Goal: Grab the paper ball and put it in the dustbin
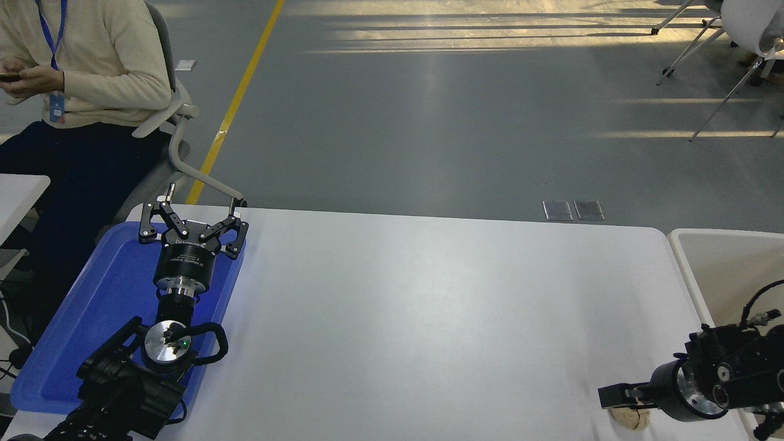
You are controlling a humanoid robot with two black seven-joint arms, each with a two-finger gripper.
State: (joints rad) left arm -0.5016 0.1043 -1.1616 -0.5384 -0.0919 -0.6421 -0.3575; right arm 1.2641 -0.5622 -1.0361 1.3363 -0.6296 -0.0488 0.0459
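Note:
The paper ball (629, 419) is a small tan crumpled wad on the white table (429, 318) near its front right corner. Only its lower part shows below my right gripper (620, 397), which lies low over it, pointing almost straight down. Only one side of that gripper shows, so how it stands around the ball is hidden. The dustbin (687, 264) is an off-white bin with a beige inside at the table's right end, behind my right arm. My left gripper (192, 222) is parked open over the blue tray at the left.
A flat blue tray (79, 318) lies at the table's left side under the left arm. A person in a cream sweater (92, 55) sits on a chair beyond the far left corner, hands on a phone.

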